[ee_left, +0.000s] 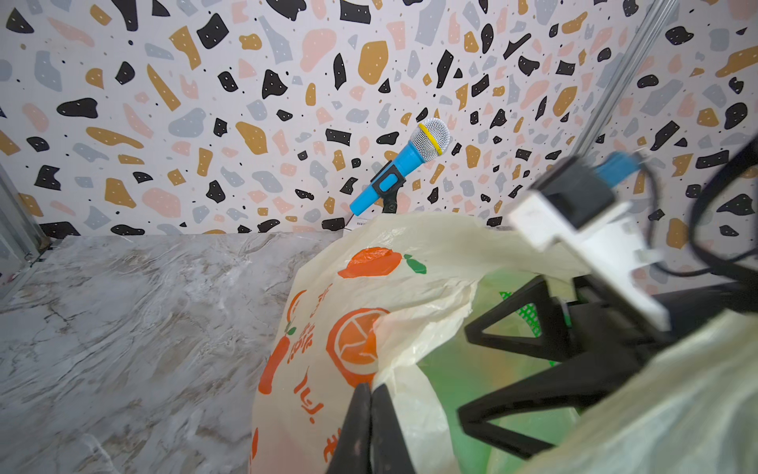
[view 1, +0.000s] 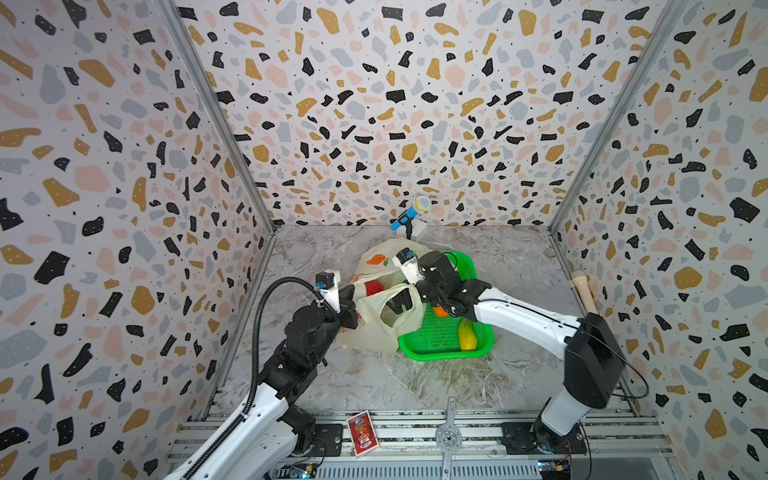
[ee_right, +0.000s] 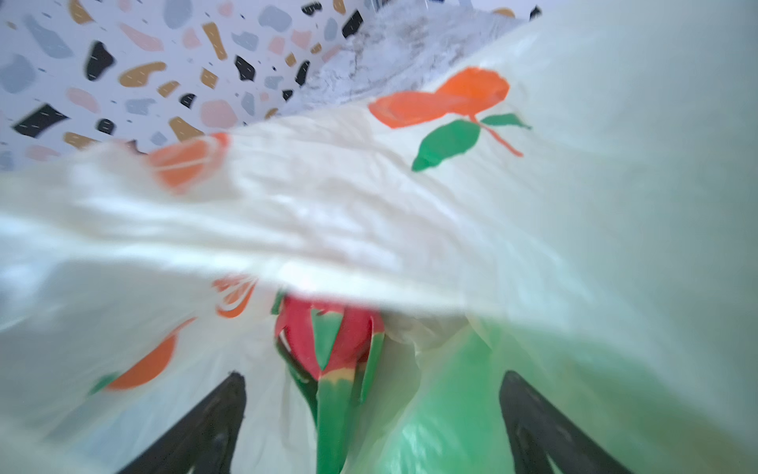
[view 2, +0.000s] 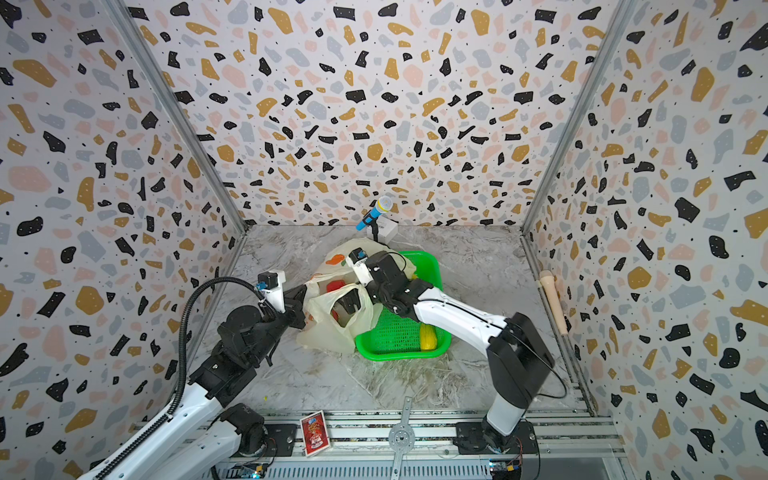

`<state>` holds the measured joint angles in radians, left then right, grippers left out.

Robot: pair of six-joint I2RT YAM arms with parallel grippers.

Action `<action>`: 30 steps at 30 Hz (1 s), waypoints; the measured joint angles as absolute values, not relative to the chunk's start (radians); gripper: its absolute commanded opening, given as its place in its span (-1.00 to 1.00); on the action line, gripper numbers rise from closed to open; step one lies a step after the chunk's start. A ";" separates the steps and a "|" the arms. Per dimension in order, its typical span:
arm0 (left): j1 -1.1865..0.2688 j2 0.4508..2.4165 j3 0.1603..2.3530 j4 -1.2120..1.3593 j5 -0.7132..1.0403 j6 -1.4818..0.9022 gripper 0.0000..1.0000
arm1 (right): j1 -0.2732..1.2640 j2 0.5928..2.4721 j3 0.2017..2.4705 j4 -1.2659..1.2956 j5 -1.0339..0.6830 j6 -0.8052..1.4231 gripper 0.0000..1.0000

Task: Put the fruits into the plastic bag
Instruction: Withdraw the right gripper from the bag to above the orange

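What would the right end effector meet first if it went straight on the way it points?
Probably the pink-red, green-tipped toy dragon fruit, lying ahead of the open right end effector inside the thin cream-yellow plastic bag; depth is unclear.

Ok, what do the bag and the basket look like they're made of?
The bag: thin soft plastic film, translucent cream, faintly glossy; it wrinkles, and green shows through it. The basket: seemingly rigid moulded plastic, bright green, shiny rim, perforated mesh floor.

Both top views high, facing back wall (view 1: 395, 124), wrist views close on plastic bag (ee_left: 410, 246)
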<state>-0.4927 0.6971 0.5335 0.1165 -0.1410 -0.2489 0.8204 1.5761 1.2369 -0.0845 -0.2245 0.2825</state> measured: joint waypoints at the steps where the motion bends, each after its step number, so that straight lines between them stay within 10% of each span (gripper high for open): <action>1: -0.493 0.698 0.533 0.118 -0.143 -0.249 -1.00 | 0.819 1.531 1.209 -0.073 -0.224 0.283 0.93; 14: -0.493 0.716 0.533 0.137 -0.163 -0.249 -1.00 | 0.550 1.158 0.813 -0.036 -0.053 0.540 0.86; 30: -0.493 0.723 0.533 0.155 -0.163 -0.250 -1.00 | 0.511 1.583 0.924 -0.081 -0.141 0.545 0.70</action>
